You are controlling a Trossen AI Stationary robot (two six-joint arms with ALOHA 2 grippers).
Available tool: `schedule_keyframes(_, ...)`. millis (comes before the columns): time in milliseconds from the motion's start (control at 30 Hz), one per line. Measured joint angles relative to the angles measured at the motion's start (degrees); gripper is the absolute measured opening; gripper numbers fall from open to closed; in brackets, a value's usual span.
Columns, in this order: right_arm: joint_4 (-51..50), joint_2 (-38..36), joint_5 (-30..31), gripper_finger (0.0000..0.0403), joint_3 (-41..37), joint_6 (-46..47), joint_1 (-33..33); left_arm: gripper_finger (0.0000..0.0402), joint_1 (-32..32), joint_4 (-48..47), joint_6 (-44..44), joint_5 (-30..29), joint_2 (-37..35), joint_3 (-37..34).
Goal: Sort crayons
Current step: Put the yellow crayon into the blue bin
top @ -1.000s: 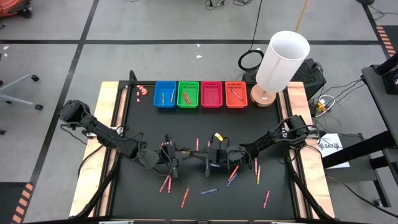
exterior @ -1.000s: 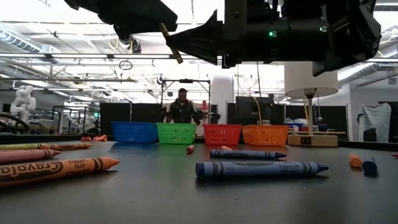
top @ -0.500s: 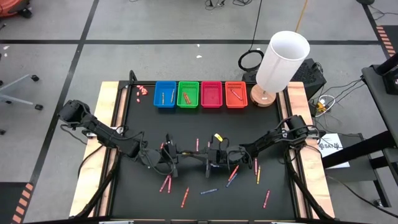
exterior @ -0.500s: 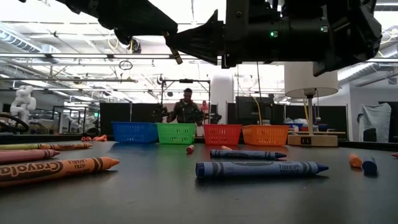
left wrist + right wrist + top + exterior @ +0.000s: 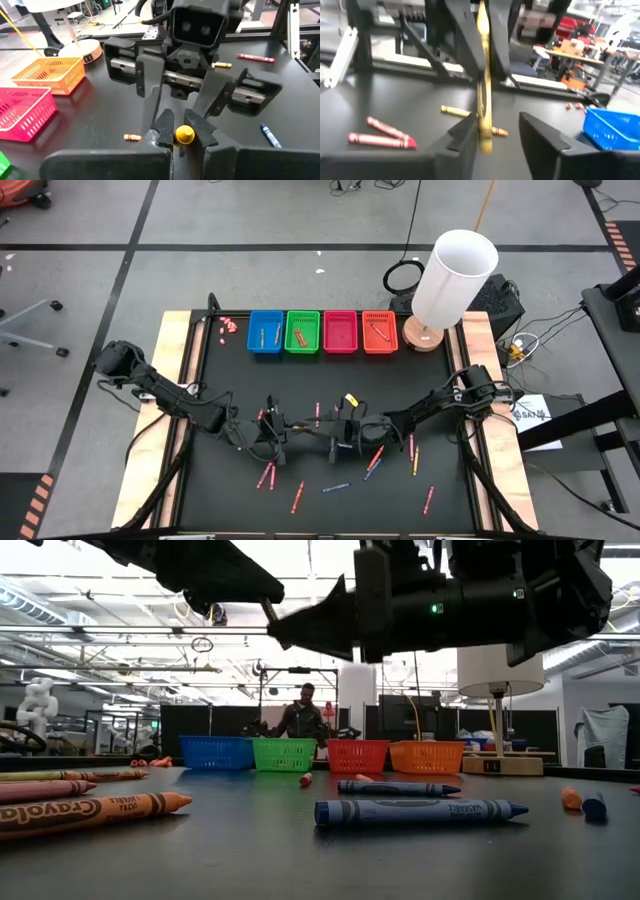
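My left gripper (image 5: 272,430) and my right gripper (image 5: 340,436) face each other above the table's middle. My left gripper (image 5: 182,131) is shut on a yellow crayon (image 5: 483,75), which sticks out toward my right gripper. My right gripper (image 5: 495,137) is open, with its fingers on either side of the crayon's free end (image 5: 485,142). Several red, pink, orange and blue crayons (image 5: 372,462) lie flat on the black mat. One yellow crayon (image 5: 351,400) lies farther back. My left gripper pinches one end of the yellow crayon (image 5: 184,134) between its two fingers. The crayon slants steeply downward, across the line of the fingers, lifted clear of the mat. My right gripper: the crayon's free end lies close beside one finger (image 5: 465,135); I cannot tell whether they touch.
A blue (image 5: 265,332), a green (image 5: 302,332), a pink (image 5: 340,332) and an orange basket (image 5: 380,332) stand in a row at the far edge. A white lamp (image 5: 452,275) stands to their right and pinkish bits (image 5: 228,325) lie to their left. A person stands in the room behind the table (image 5: 305,718).
My right gripper has moved a little toward my left gripper and its fingers have dipped. They now cover more of the yellow crayon's free end. My left gripper keeps hold of the crayon.
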Motion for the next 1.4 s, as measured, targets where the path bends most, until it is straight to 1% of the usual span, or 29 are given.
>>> schedule_keyframes(133, -3.0, 0.0, 0.0, 0.0173, 0.0, 0.0, 0.1, 0.0015, -0.1, -1.2, 3.4, 0.0, 0.0, 0.0)
schedule_keyframes(233, -6.0, 0.0, 0.0, 0.0189, 0.0, 0.5, 0.4, 0.0015, -0.1, -1.3, 8.2, 0.0, 0.0, 0.0)
schedule_keyframes(400, -9.0, 0.0, 0.0, 0.0194, 0.0, 2.2, 0.4, 0.0015, -0.1, -1.2, 18.0, 0.0, 0.0, 0.0)
schedule_keyframes(567, -10.5, 0.0, 0.0, 0.0188, 0.0, 1.9, 0.4, 0.0015, -0.1, -1.0, 22.9, 0.0, 0.0, 0.0)
schedule_keyframes(633, -10.6, 0.0, 0.0, 0.0188, 0.0, 1.9, 0.4, 0.0015, -0.1, -0.9, 23.5, 0.0, 0.0, 0.0)
schedule_keyframes(700, -10.7, 0.0, 0.0, 0.0188, 0.0, 2.1, 0.4, 0.0015, -0.1, -0.4, 22.0, -0.7, 0.0, 0.0)
schedule_keyframes(833, -10.7, 0.0, 0.0, 0.0188, 0.0, 2.1, 0.4, 0.0015, 0.9, -1.1, 17.8, -4.8, -1.4, 0.2)
schedule_keyframes(900, -10.6, 0.0, 0.0, 0.0188, 0.0, 2.1, 0.4, 0.0015, 1.7, -2.0, 16.6, -5.9, -2.9, 0.3)
schedule_keyframes(967, -10.6, 0.0, 0.0, 0.0188, 0.0, 2.3, 0.4, 0.0015, 2.7, -3.7, 16.4, -8.7, -5.1, 0.3)
schedule_keyframes(1067, -10.6, 0.0, 0.0, 0.0187, 0.0, 2.4, 0.4, 0.0015, 4.7, -4.7, 16.9, -16.9, -8.9, 0.3)
schedule_keyframes(1133, -10.6, 0.0, 0.0, 0.0187, 0.0, 2.4, 0.4, 0.0015, 6.5, -5.3, 19.4, -20.4, -11.3, 0.3)
schedule_keyframes(1233, -10.6, 0.0, 0.0, 0.0187, 0.0, 2.4, 0.4, 0.0015, 10.3, -6.3, 25.1, -21.2, -14.4, 0.4)
schedule_keyframes(1333, -10.7, 0.0, 0.0, 0.0187, 0.0, 2.4, 0.4, 0.0015, 16.2, -6.2, 30.3, -21.5, -16.9, 0.4)
schedule_keyframes(1400, -10.7, 0.0, 0.0, 0.0187, 0.0, 2.4, 0.4, 0.0015, 20.9, -6.3, 31.6, -21.3, -17.7, 0.4)
